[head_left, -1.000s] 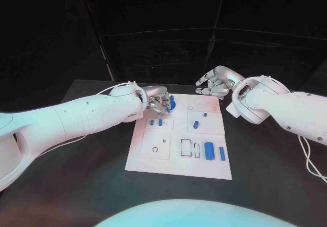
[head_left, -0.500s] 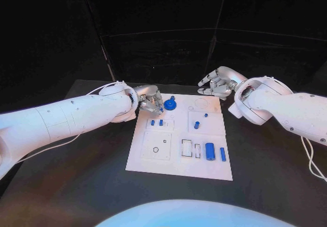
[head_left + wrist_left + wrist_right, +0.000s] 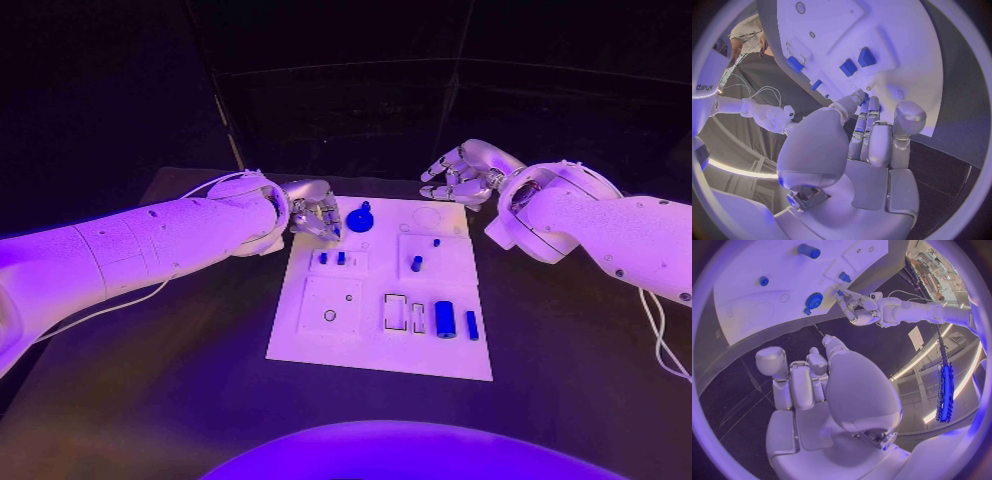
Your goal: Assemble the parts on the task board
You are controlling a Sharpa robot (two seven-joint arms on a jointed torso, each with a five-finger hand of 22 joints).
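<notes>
The white task board (image 3: 361, 345) lies in the middle of the table. A round blue part (image 3: 359, 215) with a knob stands free near its far left corner, also seen in the right wrist view (image 3: 814, 301). My left hand (image 3: 315, 220) hovers just left of it, fingers nearly closed, holding a small blue peg. Two small blue pegs (image 3: 332, 258) stand close in front of that hand (image 3: 857, 62). A blue peg (image 3: 417, 263), a blue cylinder (image 3: 444, 319) and a thin blue bar (image 3: 470, 325) sit further along the board. My right hand (image 3: 462, 175) hangs past the far right corner, empty (image 3: 811, 375).
Two rectangular slots (image 3: 394, 312) and a small round hole (image 3: 330, 315) are cut in the board's near half. Black table (image 3: 159, 380) surrounds the board on all sides. A cable (image 3: 656, 340) runs along my right arm.
My left hand, which was over the round blue part, has drawn back to the left; the part now stands alone on the board. My right hand has hardly moved.
</notes>
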